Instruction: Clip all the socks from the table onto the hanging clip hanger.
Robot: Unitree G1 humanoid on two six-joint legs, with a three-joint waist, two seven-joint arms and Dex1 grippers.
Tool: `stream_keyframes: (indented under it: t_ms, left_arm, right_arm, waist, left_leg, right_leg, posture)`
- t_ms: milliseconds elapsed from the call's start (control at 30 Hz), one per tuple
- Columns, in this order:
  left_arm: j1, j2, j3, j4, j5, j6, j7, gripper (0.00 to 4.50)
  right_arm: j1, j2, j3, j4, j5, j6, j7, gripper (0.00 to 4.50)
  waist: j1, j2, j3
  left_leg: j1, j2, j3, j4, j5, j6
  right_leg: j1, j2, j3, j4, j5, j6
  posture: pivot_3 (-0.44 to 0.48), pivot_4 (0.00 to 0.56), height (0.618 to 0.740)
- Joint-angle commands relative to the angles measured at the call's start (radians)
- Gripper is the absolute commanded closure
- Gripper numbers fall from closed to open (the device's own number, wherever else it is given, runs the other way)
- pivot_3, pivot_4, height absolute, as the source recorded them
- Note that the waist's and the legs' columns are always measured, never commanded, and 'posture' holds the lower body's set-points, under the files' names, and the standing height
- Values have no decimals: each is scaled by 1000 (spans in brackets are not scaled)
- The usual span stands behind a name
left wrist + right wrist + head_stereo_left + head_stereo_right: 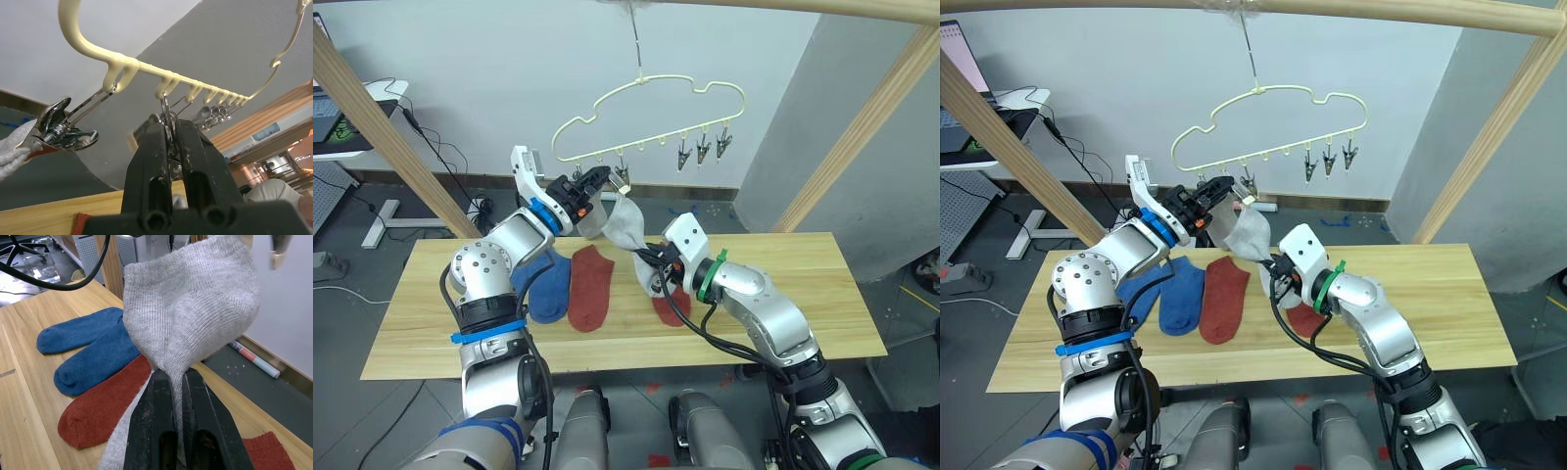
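The pale-yellow clip hanger (646, 98) hangs from the top pole. My left gripper (170, 129) is raised to its bar and shut on a metal clip (165, 110). The neighbouring clip (58, 122) bites the edge of a light grey sock (619, 223). That sock hangs behind my left gripper, and my right gripper (171, 374) is shut on another light grey sock above the table (803, 284). Two blue socks (543, 284) and a rust-red sock (592, 289) lie side by side on the table. Another rust-red sock (671, 305) lies partly under my right gripper.
Slanted wooden poles (391, 127) (862, 127) stand at both ends of the table, which has bare wood on its right half. Three free clips (703, 149) hang toward the hanger's right end. A desk and cables sit at the back left.
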State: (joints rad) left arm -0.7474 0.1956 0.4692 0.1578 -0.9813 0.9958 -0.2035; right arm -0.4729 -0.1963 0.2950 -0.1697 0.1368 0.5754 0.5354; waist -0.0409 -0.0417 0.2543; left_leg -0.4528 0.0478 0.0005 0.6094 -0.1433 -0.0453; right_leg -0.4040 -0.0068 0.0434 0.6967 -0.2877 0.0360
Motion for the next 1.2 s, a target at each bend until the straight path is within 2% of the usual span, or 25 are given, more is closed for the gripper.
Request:
stream_keyframes:
  t_ms: [33, 467, 633, 667, 767, 900, 967, 1100, 1133, 1167, 1200]
  left_arm:
    - [6, 9, -12, -38, -21, 4, -7, 4500]
    - [3, 5, -14, -28, -30, 2, -15, 4500]
    - [8, 24, -41, -48, 2, -26, -43, 4500]
    - [11, 27, -40, -50, 2, -30, -45, 3843]
    - [18, 35, -36, -54, -9, -33, -45, 2904]
    - [35, 43, -35, -73, -16, -29, -40, 1948]
    - [45, 50, -33, -82, -17, -28, -38, 1322]
    - [92, 117, -54, -160, -2, -14, -66, 102]
    - [110, 146, -69, -193, 14, -18, -78, 17]
    - [123, 166, -79, -214, 23, -23, -86, 0]
    - [141, 193, -92, -245, 34, -28, -99, 0]
  right_arm:
    - [-31, 9, -17, -28, 14, -25, 7, 4482]
    - [-73, 23, -52, 9, 24, -25, 10, 4482]
    - [-89, 31, -56, 46, 19, -45, 9, 4482]
    - [-90, 32, -55, 49, 19, -48, 10, 4500]
    - [-89, 35, -51, 49, 24, -49, 16, 4500]
    - [-84, 50, -43, 40, 30, -45, 17, 4500]
    - [-84, 61, -41, 39, 32, -42, 17, 4500]
    - [-82, 102, -40, 31, 69, -2, 25, 4500]
    - [-80, 113, -43, 30, 85, 14, 27, 4500]
    - [-79, 120, -46, 30, 97, 26, 28, 3944]
    - [-78, 126, -49, 27, 113, 44, 33, 3658]
  waist:
    - [0, 0, 0]
    - [2, 0, 0]
    - [4, 0, 0]
    - [5, 0, 0]
    - [5, 0, 0]
    - [6, 0, 0]
    - [6, 0, 0]
    - [4, 0, 0]
    - [5, 0, 0]
    - [6, 0, 0]
    - [7, 0, 0]
  left_leg:
    - [0, 0, 0, 0, 0, 0]
    - [0, 0, 0, 0, 0, 0]
    - [0, 0, 0, 0, 0, 0]
    - [0, 0, 0, 0, 0, 0]
    - [0, 0, 0, -1, 0, 0]
    - [0, 0, 0, -1, 0, 0]
    - [0, 0, 0, -1, 0, 0]
    - [0, 0, 0, -1, 0, 0]
    - [0, 1, 0, -1, 0, 0]
    - [0, 1, 0, -2, 0, 0]
    - [0, 1, -1, -2, 0, 0]
  right_leg:
    - [0, 0, 0, 0, 0, 0]
    - [0, 0, 0, 0, 0, 0]
    - [0, 0, 0, 0, 0, 0]
    - [0, 0, 0, 0, 0, 0]
    - [0, 0, 0, -1, 0, 0]
    - [0, 0, 0, 0, 0, 0]
    - [0, 0, 0, 0, 0, 0]
    - [-1, 0, 0, 0, 0, 0]
    - [-1, 0, 0, 0, 0, 0]
    - [-1, 0, -1, 0, 0, 0]
    - [-1, 0, -1, 0, 0, 0]
  posture:
    - [-13, 212, 740]
    - [-22, 210, 740]
    - [-10, 209, 740]
    - [-7, 210, 740]
    - [-2, 210, 740]
    - [6, 210, 740]
    - [10, 210, 740]
    - [13, 211, 740]
    - [15, 209, 740]
    - [15, 209, 740]
    - [21, 209, 740]
